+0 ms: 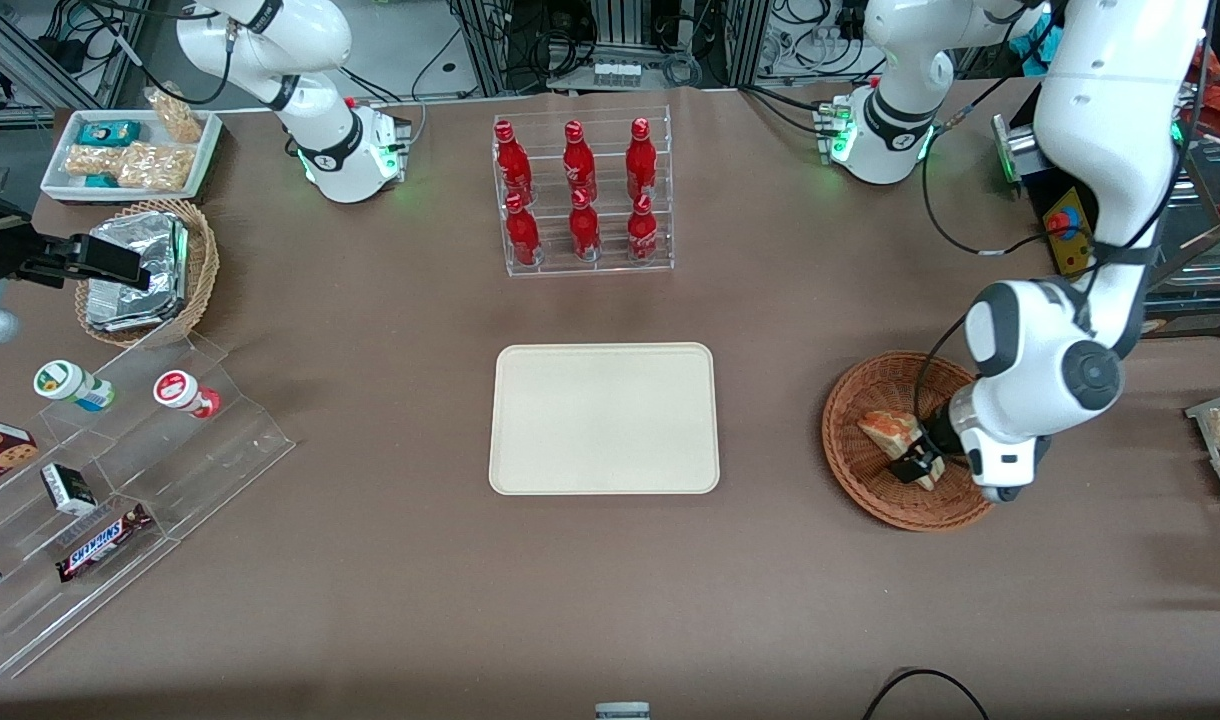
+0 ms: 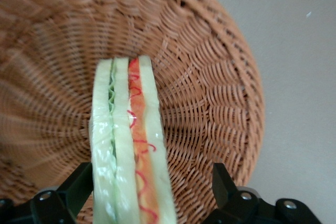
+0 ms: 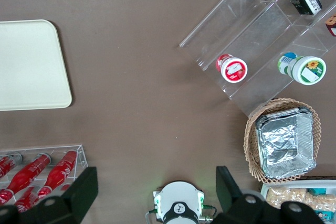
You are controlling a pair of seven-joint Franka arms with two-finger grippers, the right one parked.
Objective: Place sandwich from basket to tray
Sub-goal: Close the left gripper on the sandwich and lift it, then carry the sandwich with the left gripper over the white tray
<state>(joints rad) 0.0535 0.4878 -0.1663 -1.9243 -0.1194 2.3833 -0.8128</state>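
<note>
- gripper (image 1: 920, 466) is still above the basket (image 1: 850, 440), jaws spread wide w/ the sandwich (image 2: 131, 145) standing on edge below them
- neither finger (image 2: 79, 184) touches the bread yet, so not clamped
- tray (image 1: 604, 418) sits well apart from the gripper, toward the parked arm's end, nothing on it

The sandwich (image 1: 890, 430) lies in the basket (image 1: 855, 470), toward the working arm's end of the table. The gripper (image 1: 917, 466) is above the basket, its open fingers over the sandwich. The tray (image 1: 604, 418) lies beside the basket, apart from it.
</note>
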